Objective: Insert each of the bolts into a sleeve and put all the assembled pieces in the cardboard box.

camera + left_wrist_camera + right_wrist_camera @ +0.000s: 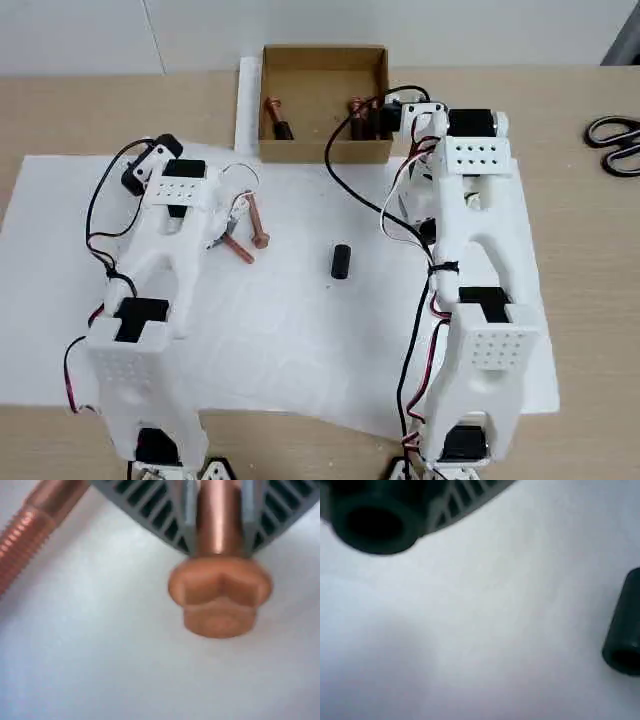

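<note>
Left wrist | L tool (220,537), ribbed grey | copper hex-flange bolt (220,597)

A pale wooden desk (590,230) runs across the high view. A large white sheet (290,330) lies flat over its middle, leaving bare wood along the far, right and near sides. The sheet's near edge is uneven and slants toward the front on the right. A pair of scissors (615,143) with dark handles rests on the bare wood at the far right, off the sheet and partly cut by the frame. Behind the desk stands a plain white wall (100,35)
</note>
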Robot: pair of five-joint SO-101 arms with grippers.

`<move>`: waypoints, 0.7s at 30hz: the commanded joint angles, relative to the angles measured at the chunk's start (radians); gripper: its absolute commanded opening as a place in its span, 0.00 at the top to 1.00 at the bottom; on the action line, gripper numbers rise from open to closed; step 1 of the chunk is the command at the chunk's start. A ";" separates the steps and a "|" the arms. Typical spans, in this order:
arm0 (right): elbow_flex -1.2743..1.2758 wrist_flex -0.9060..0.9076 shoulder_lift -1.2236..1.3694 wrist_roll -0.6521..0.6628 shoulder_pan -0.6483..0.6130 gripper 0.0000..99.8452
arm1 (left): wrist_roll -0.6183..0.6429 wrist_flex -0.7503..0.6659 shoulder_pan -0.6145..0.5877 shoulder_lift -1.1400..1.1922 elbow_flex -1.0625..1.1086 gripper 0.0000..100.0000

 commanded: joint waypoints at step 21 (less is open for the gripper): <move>0.187 0.025 -0.565 -0.012 -0.082 1.00 | -0.542 0.535 0.127 -0.605 -0.397 1.00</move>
